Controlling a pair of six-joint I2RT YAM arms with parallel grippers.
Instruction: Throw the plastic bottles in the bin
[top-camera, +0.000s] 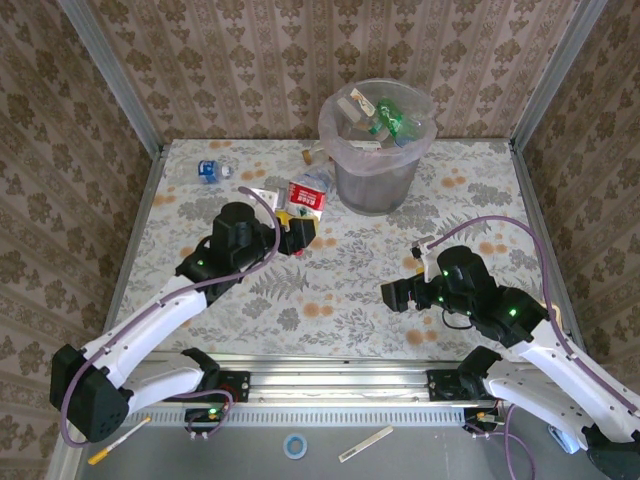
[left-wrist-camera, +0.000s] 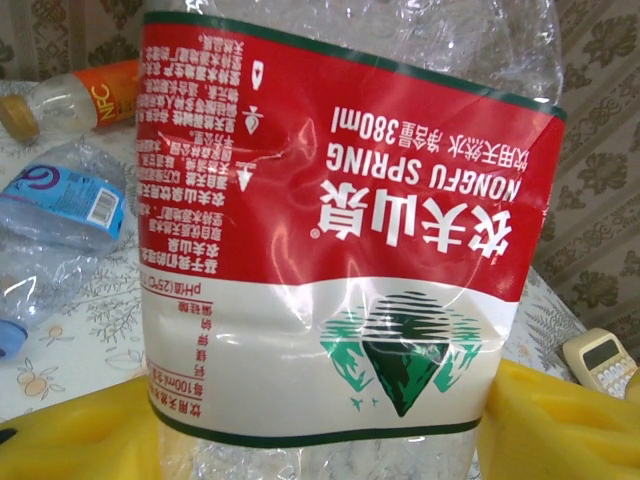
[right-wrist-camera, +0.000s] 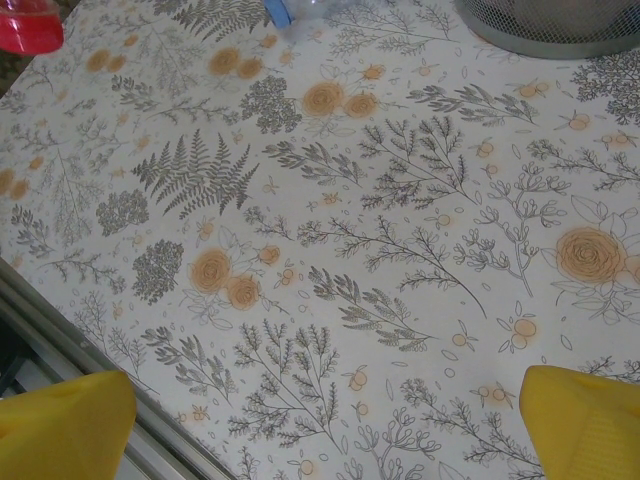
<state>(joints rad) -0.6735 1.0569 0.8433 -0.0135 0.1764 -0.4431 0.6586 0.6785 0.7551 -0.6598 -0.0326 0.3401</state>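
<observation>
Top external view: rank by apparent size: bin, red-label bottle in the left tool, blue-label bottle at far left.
1. bin, far the largest.
2. red-label bottle.
3. blue-label bottle, smallest; margin unsure, as the red-label one may sit nearer the camera.

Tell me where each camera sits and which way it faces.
Top external: above and behind the bases, looking down on the table, the bin and both arms.
Left wrist: on the left gripper, facing the red-label bottle clamped between its yellow fingers.
Right wrist: on the right gripper, tilted down at the table, yellow fingers spread at the bottom corners.
Shared: the bottle in top and left wrist; the bin in top and right wrist.
</observation>
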